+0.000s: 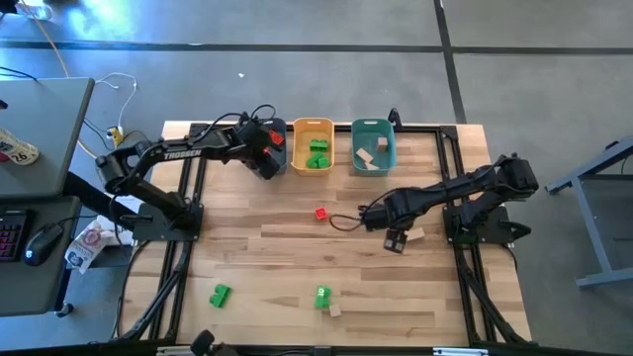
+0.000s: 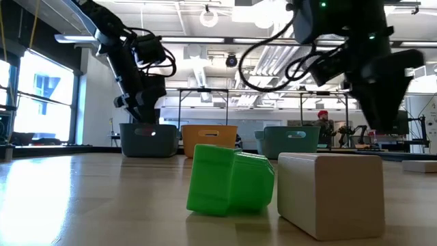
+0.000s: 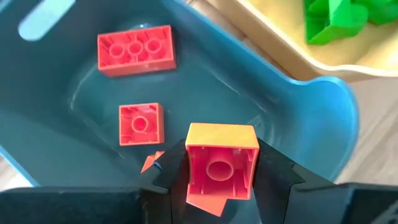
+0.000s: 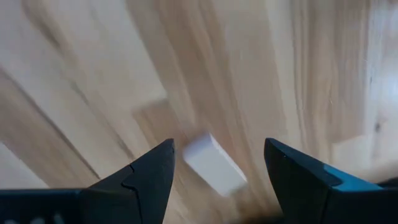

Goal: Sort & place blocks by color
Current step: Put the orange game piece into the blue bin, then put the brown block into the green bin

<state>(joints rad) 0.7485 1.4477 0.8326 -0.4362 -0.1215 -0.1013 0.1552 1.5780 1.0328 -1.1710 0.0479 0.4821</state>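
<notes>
My left gripper [image 1: 269, 150] hangs over the blue-grey bin [image 1: 274, 133] at the table's far edge, shut on a red-orange block [image 3: 222, 152]. At least three more red-orange blocks [image 3: 136, 50] lie on the bin's floor. My right gripper [image 4: 218, 145] is open, low over the table right of centre. A tan block [image 4: 214, 167] lies flat on the wood below and between its fingers, untouched. The orange-yellow bin [image 1: 314, 144] holds green blocks. Tan blocks lie in the teal bin [image 1: 373, 145]. On the table lie a red block [image 1: 320, 213], two green blocks [image 1: 220, 294] [image 1: 322, 296] and a small tan one [image 1: 335, 311]. My left gripper pinches the red-orange block by two opposite side walls [image 3: 193, 171] between its two fingers [image 3: 166, 177], coming from above and pointing down into the bin. The block is lifted clear of the bin's floor, its hollow underside facing the wrist camera.
The three bins stand side by side along the far edge. Black frame rails [image 1: 188, 208] run along the table's left and right sides. A green block [image 2: 229, 179] and a tan block [image 2: 334, 191] lie close to the near edge. Bare wood lies mid-table.
</notes>
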